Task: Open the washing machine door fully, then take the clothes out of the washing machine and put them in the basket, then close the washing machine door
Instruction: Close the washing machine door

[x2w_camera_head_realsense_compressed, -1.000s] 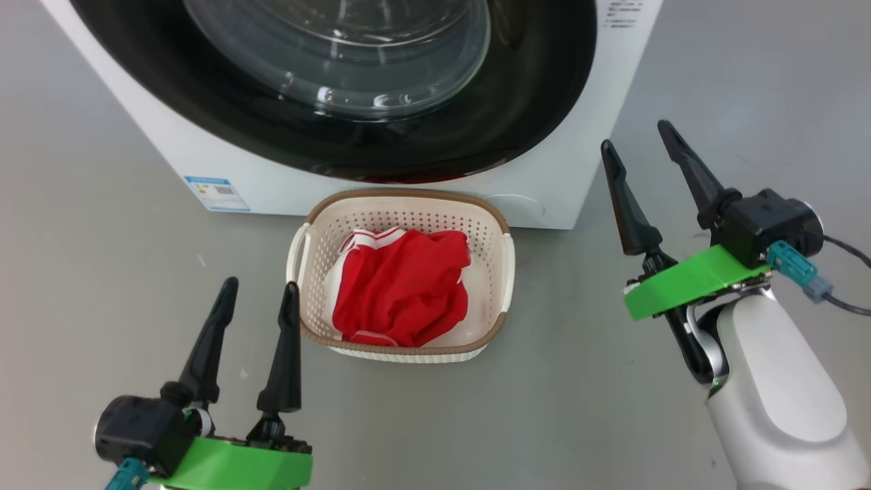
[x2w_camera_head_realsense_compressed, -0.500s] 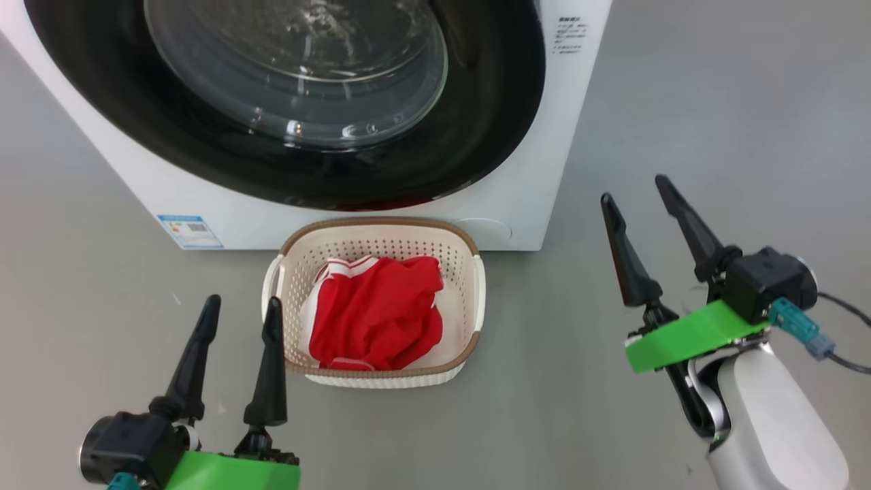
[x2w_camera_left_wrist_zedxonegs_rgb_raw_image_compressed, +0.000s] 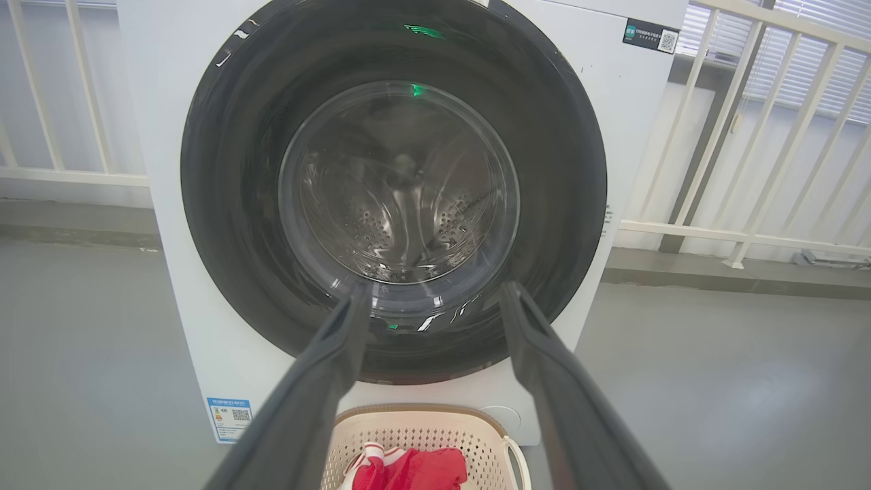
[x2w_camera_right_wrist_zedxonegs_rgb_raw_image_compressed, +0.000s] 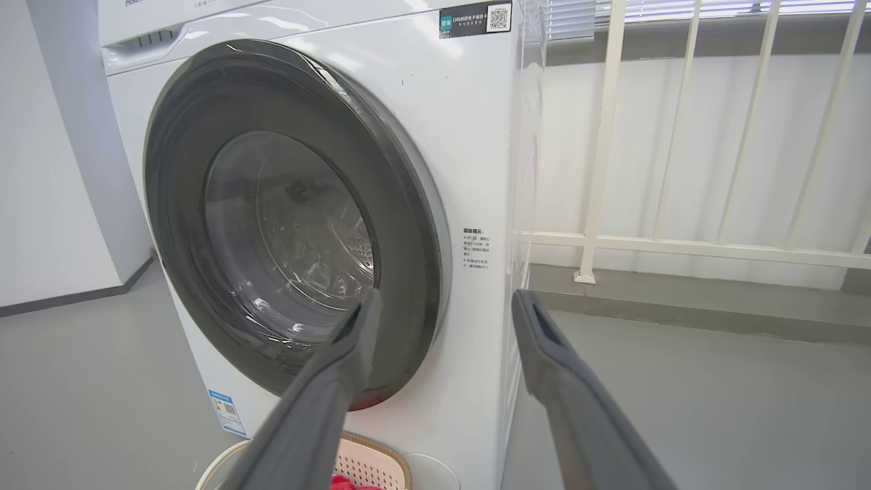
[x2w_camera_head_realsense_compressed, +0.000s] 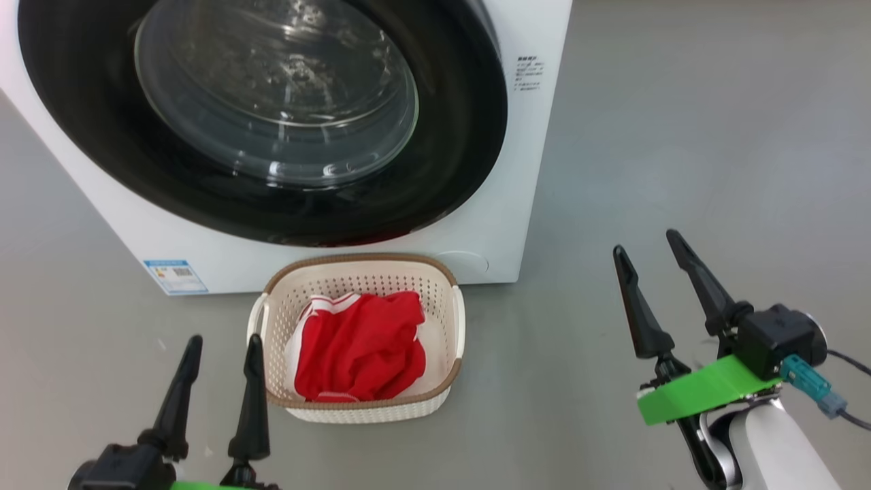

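Observation:
The white washing machine [x2w_camera_head_realsense_compressed: 517,170] stands ahead with its round glossy black door [x2w_camera_head_realsense_compressed: 449,156] shut flat against the front; the steel drum [x2w_camera_left_wrist_zedxonegs_rgb_raw_image_compressed: 401,197] shows through the glass window. The cream basket [x2w_camera_head_realsense_compressed: 360,265] sits on the floor just in front of the washer, with red clothes [x2w_camera_head_realsense_compressed: 360,344] with white trim lying in it. My left gripper [x2w_camera_head_realsense_compressed: 221,347] is open and empty, just left of the basket. My right gripper [x2w_camera_head_realsense_compressed: 646,245] is open and empty, well to the right of the basket over bare floor. The door [x2w_camera_right_wrist_zedxonegs_rgb_raw_image_compressed: 408,224] and the door [x2w_camera_left_wrist_zedxonegs_rgb_raw_image_compressed: 558,177] also face each wrist camera.
A blue label [x2w_camera_head_realsense_compressed: 175,275] is stuck at the washer's lower left corner. White railing [x2w_camera_right_wrist_zedxonegs_rgb_raw_image_compressed: 680,245] runs behind and to the right of the washer. Grey floor [x2w_camera_head_realsense_compressed: 714,136] spreads out on the right side. A cable [x2w_camera_head_realsense_compressed: 850,361] trails from my right wrist.
The head camera has tilted up and pulled back, so washer and basket sit lower and further left in view. Both grippers appear lower in view, still open; basket and clothes unchanged.

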Available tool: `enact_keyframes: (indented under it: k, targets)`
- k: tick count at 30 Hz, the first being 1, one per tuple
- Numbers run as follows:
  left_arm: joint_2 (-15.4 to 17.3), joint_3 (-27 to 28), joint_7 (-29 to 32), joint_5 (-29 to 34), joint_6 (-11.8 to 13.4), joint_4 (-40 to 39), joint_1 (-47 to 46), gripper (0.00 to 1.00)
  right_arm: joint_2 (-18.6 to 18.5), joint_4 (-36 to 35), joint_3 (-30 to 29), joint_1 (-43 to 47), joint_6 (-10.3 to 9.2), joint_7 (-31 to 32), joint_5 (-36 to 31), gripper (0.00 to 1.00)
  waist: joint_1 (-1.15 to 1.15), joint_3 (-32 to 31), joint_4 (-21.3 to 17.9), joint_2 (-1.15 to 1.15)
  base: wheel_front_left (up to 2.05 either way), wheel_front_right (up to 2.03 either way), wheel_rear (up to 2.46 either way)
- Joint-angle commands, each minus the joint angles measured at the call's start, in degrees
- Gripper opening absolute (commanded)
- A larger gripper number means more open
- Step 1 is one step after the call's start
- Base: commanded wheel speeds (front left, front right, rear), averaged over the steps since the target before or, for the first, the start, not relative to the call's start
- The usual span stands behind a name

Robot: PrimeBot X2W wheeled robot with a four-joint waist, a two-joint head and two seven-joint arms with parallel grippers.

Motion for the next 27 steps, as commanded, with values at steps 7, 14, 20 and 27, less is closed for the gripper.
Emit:
enact_keyframes:
  k: [7, 14, 20, 27]
  targets:
    - [2.40, 2.43, -0.17, 0.63, 0.60, -0.55, 2.21, 1.00, 0.28, -3.08, 0.17, 3.38, -0.22, -0.32, -0.84, 1.00, 0.00, -3.18, -1.88, 0.00, 0.00, 0.00, 0.00]
    - [2.51, 2.90, -0.27, 0.23, 0.70, -0.60, 4.37, 1.00, 0.28, -4.40, -0.24, 6.38, -0.22, -0.32, -1.49, 1.00, 0.00, -4.90, -2.72, 0.00, 0.00, 0.00, 0.00]
    - [2.61, 3.23, -0.33, -0.39, 0.40, -0.27, 5.90, 1.00, 0.28, -5.11, 0.05, 8.62, -0.22, -0.32, -1.93, 1.00, 0.00, -6.10, -3.35, 0.00, 0.00, 0.00, 0.00]
    - [3.04, 3.89, -0.37, 0.07, 1.15, -0.15, 7.69, 1.00, 0.28, -6.12, -0.19, 11.05, -0.22, -0.32, -1.52, 1.00, 0.00, -7.28, -3.92, 0.00, 0.00, 0.00, 0.00]
